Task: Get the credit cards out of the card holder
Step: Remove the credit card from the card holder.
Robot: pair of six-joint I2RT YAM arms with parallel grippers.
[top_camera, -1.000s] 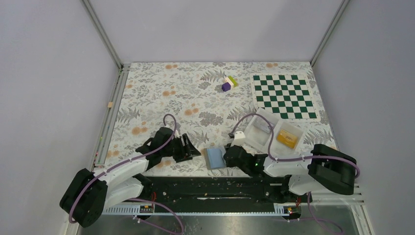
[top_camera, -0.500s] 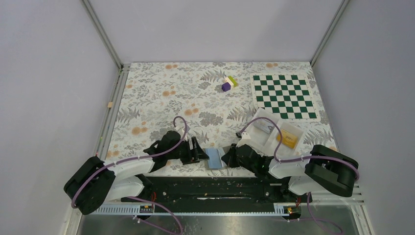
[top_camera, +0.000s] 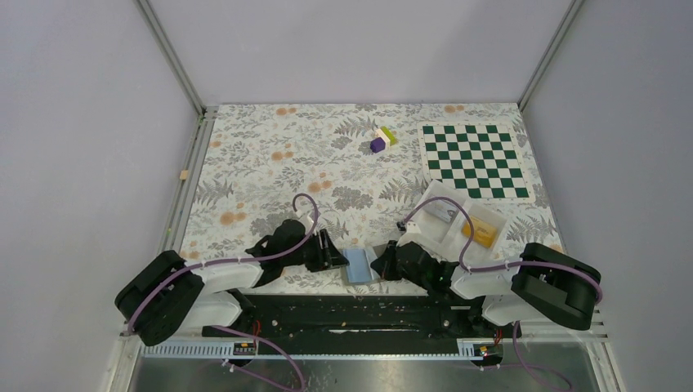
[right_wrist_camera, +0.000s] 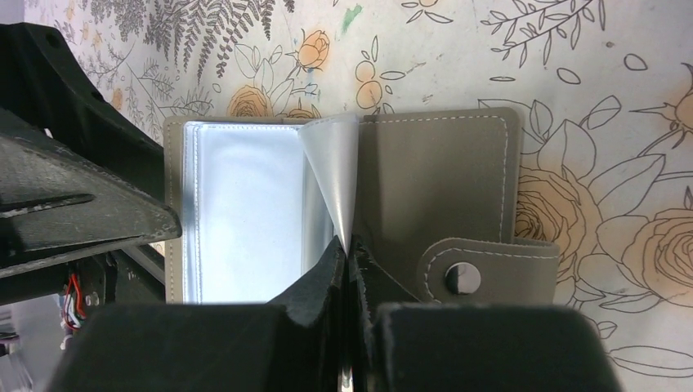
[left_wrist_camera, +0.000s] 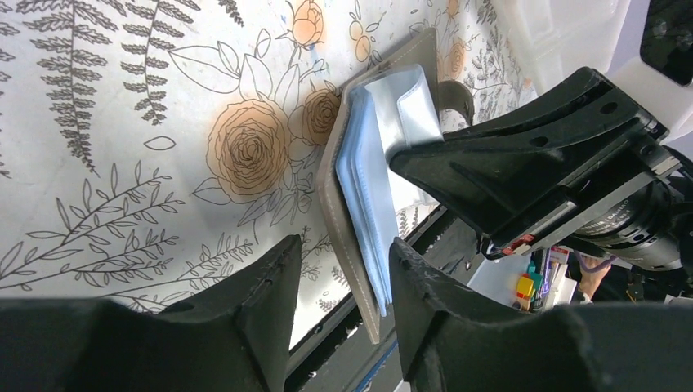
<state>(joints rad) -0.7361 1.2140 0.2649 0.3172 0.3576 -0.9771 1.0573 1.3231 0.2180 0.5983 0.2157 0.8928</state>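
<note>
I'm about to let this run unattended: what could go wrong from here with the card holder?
1. The right gripper is shut on a thin clear sleeve; pulling may tear it or lift the whole card holder.
2. The left gripper straddles the holder's edge with jaws open, so nothing seems to pin it down.
3. The holder lies by the table's near edge and could slide off.

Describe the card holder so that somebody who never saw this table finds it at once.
On the floral table, look at the near edge, between the left gripper and the right gripper. The card holder lies open there. It is a flat grey case with light blue inside, unlike the white divided tray to its right.
</note>
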